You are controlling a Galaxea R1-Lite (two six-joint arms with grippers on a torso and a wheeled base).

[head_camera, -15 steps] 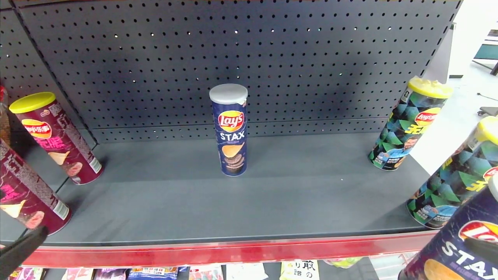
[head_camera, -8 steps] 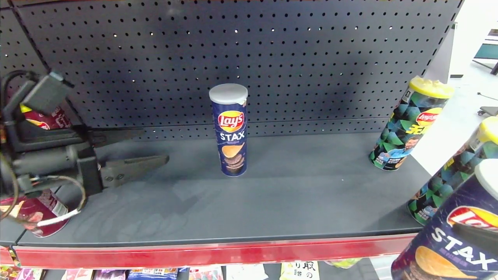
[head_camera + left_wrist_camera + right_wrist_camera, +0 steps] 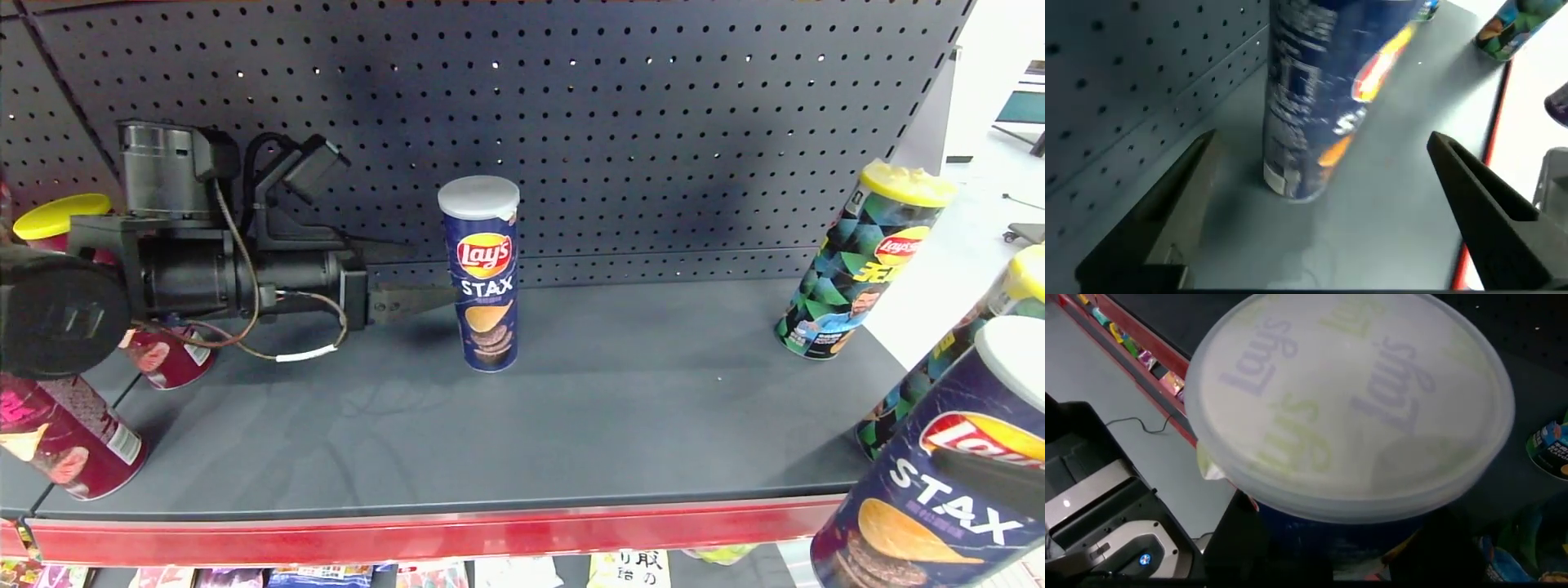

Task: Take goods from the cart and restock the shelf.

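The shelf [image 3: 620, 425] is a dark grey deck with a red rail [image 3: 408, 535] along its front and a pegboard [image 3: 620, 114] behind. The centre can [image 3: 482, 278], blue with a pale lid, stands upright near the back. The left gripper [image 3: 434, 268] reaches in level from the robot's left. In the left wrist view its fingers are spread wide, with the can's base [image 3: 1306, 106] between them. Whether either finger touches the can cannot be told. The held can [image 3: 922, 506], another blue one, is tilted at the robot's right, out in front of the rail and off the shelf. The right gripper [image 3: 992, 483] is clamped on it, with a dark finger lying across its side. The right wrist view looks down on the can's lid [image 3: 1355, 400]. Two red cans [image 3: 65, 433] stand at the shelf's left end, the rear one partly hidden by the left arm. Two green cans [image 3: 865, 261] with yellow lids stand at the right end. Packets [image 3: 490, 572] lie on the level below.
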